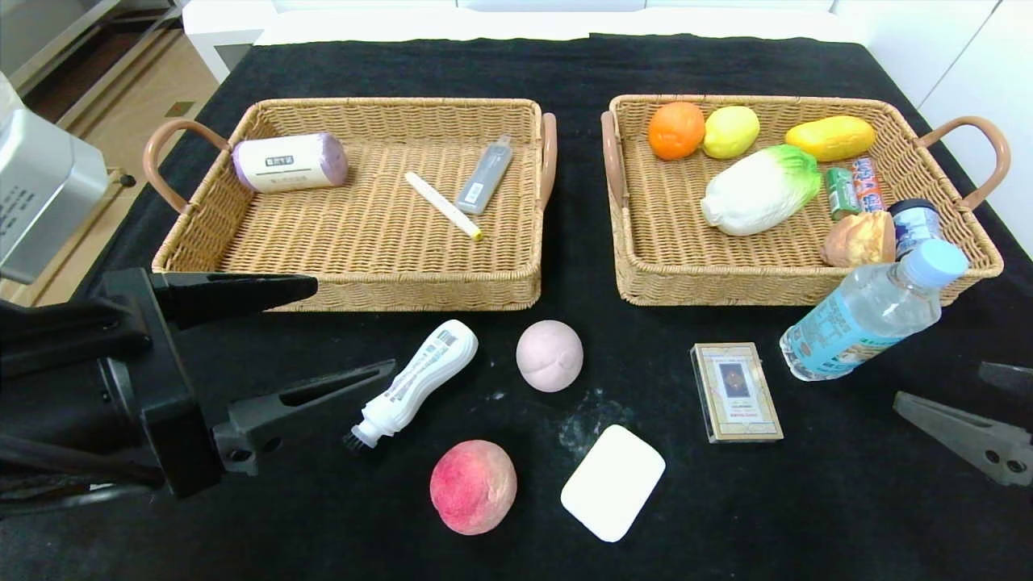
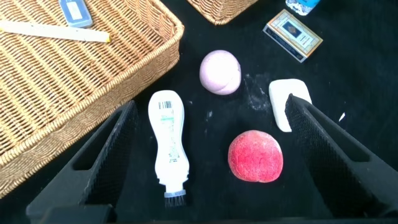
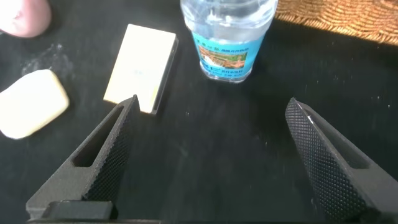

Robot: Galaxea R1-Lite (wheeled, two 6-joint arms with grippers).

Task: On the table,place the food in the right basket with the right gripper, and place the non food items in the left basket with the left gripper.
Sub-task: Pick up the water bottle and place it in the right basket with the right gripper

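Observation:
On the black-clothed table (image 1: pixel 807 500), in front of the baskets, lie a white slim bottle with a black brush tip (image 1: pixel 416 379), a pale pink bun (image 1: pixel 549 355), a red-pink peach (image 1: pixel 473 486), a white pad (image 1: pixel 613 482) and a gold-edged card box (image 1: pixel 735 391). A clear water bottle (image 1: pixel 871 315) is by the right basket's (image 1: pixel 807 282) front right corner. My left gripper (image 1: pixel 351 327) is open above the cloth, over the brush bottle (image 2: pixel 169 143), with the peach (image 2: pixel 255 156) also between its fingers. My right gripper (image 1: pixel 944 386) is open and empty, near the water bottle (image 3: pixel 227 37).
The left basket (image 1: pixel 347 290) holds a purple-and-white roll (image 1: pixel 289 162), a white pen (image 1: pixel 443 205) and a grey case (image 1: pixel 484 174). The right basket holds an orange (image 1: pixel 676 129), a lemon, a mango, a cabbage (image 1: pixel 759 190), bread and small packs. A grey machine (image 1: pixel 40 186) stands at far left.

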